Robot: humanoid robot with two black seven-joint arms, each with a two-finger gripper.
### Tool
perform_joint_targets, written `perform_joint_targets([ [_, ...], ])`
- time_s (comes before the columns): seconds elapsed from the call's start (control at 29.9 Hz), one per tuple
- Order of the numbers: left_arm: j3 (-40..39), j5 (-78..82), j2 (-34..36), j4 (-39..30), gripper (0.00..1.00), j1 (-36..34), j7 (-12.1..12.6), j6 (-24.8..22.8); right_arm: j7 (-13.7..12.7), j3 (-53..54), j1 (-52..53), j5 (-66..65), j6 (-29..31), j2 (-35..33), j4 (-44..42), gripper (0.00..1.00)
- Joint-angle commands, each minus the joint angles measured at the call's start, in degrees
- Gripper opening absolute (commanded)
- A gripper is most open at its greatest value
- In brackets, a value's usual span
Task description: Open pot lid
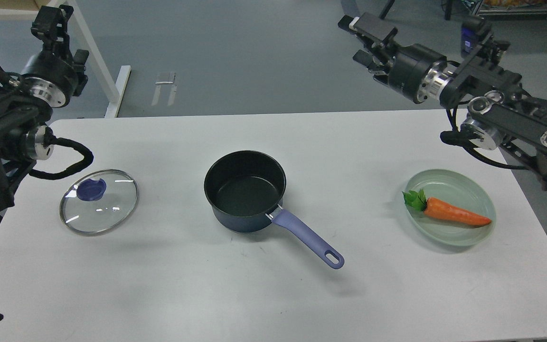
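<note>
The dark blue pot (245,190) stands uncovered in the middle of the white table (207,294), its purple handle (307,240) pointing to the front right. The glass lid (107,209) with a blue knob (91,190) lies flat on the table left of the pot, apart from it. My left gripper (51,19) is raised high at the far left, beyond the table's back edge; its fingers cannot be told apart. My right gripper (363,40) is raised high at the back right, with its jaws apart and empty. Neither gripper touches anything.
A pale green plate (468,187) with an orange carrot (454,213) sits at the right of the table. A white table leg (93,57) stands on the grey floor behind.
</note>
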Motion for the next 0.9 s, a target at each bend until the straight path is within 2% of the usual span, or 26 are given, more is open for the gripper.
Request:
perform_joint_targets([
  [0.0,0.0,-6.2,-2.4,2.4,1.0,0.8,0.0,-2.7,0.1,13.0,-7.9,0.1,0.0,2.8,-2.6,0.99],
  [0.2,-2.6,-13.9,-4.5,4.2,1.0,2.9,0.0,-5.9,0.4,24.0,-14.8,6.8,-0.1,5.3,-3.3,0.99],
  [0.54,-14.2,-14.1,-7.0,3.7,1.0,9.1,0.0,-13.2,0.4,26.8,-17.3,38.2,0.4,10.9,-11.4,1.0],
  [0.7,-14.6,-14.3,-7.6,3.5,1.0,9.5,0.0,-14.2,-0.1,31.9,-17.7,43.5,1.1,14.3,-13.6,1.0],
  [0.87,-16.3,-15.4,-8.6,3.2,1.0,9.6,0.0,-15.2,-0.2,32.9,-19.1,44.2,2.1,14.8,-13.9,1.0],
])
